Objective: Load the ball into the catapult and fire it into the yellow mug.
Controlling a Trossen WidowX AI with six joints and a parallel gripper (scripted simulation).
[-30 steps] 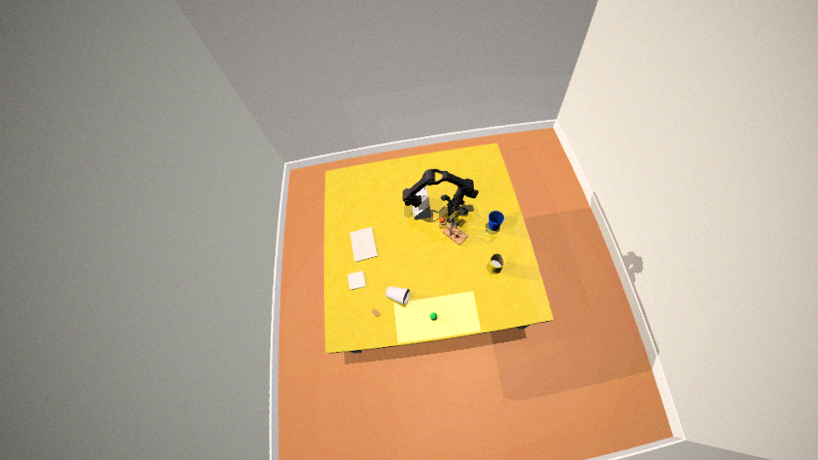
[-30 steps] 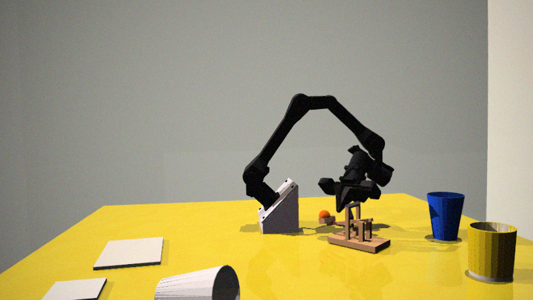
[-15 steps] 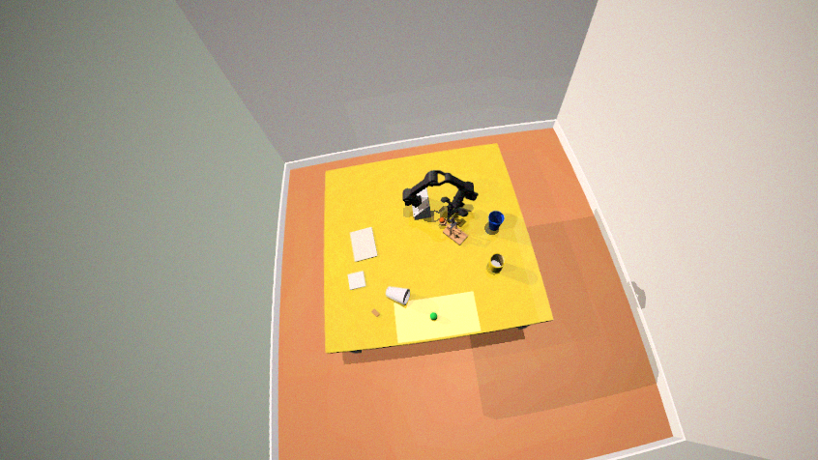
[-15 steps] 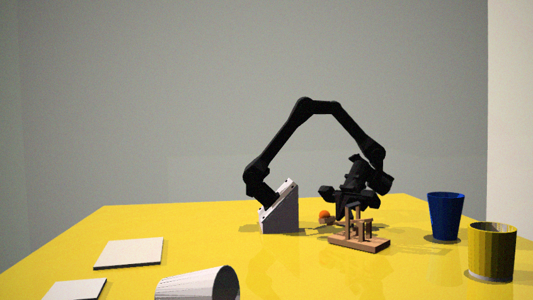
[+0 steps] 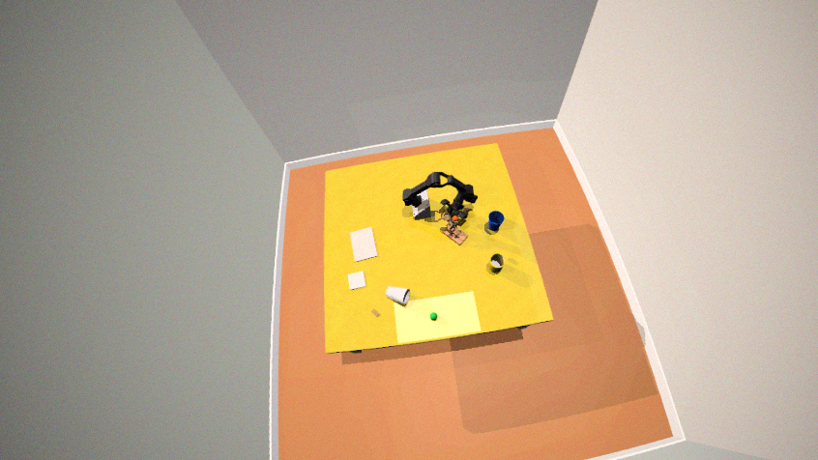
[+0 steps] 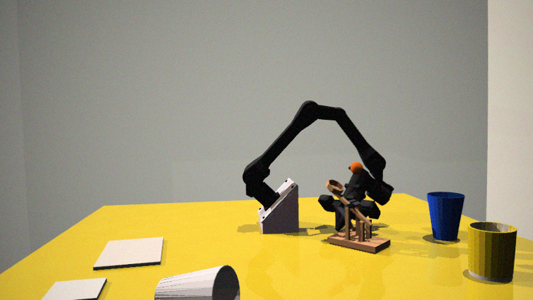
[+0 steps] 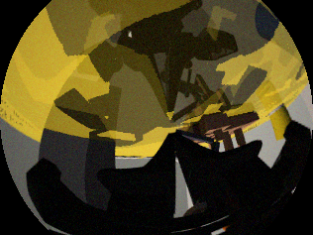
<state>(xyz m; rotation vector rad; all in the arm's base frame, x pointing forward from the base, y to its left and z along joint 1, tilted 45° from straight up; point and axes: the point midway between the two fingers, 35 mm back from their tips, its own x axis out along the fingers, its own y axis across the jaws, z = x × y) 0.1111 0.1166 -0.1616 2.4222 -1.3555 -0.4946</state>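
The orange ball [image 5: 454, 217] [image 6: 356, 167] is in the air above the catapult, clear of its cup. The wooden catapult [image 5: 455, 235] [image 6: 357, 242] [image 7: 230, 122] stands on the table with its throwing arm [image 6: 352, 203] tilted up and the empty-looking cup [image 6: 334, 185] at the raised end. My gripper [image 6: 339, 225] [image 7: 172, 136] is shut and empty, pointing down behind the catapult's uprights; whether it touches the catapult is unclear. The yellow mug [image 5: 496, 263] [image 6: 491, 253] [image 7: 280, 123] stands upright to the right of the catapult; the top view shows no ball in it.
A blue cup [image 5: 495, 219] [image 6: 445, 215] stands behind the mug. A white cup [image 5: 395, 294] [image 6: 186, 285] lies on its side. Two white slabs, one larger [image 5: 363, 244] [image 6: 130, 252], lie at left. A green ball [image 5: 433, 315] rests on a pale rectangle [image 5: 460, 320] near the front edge.
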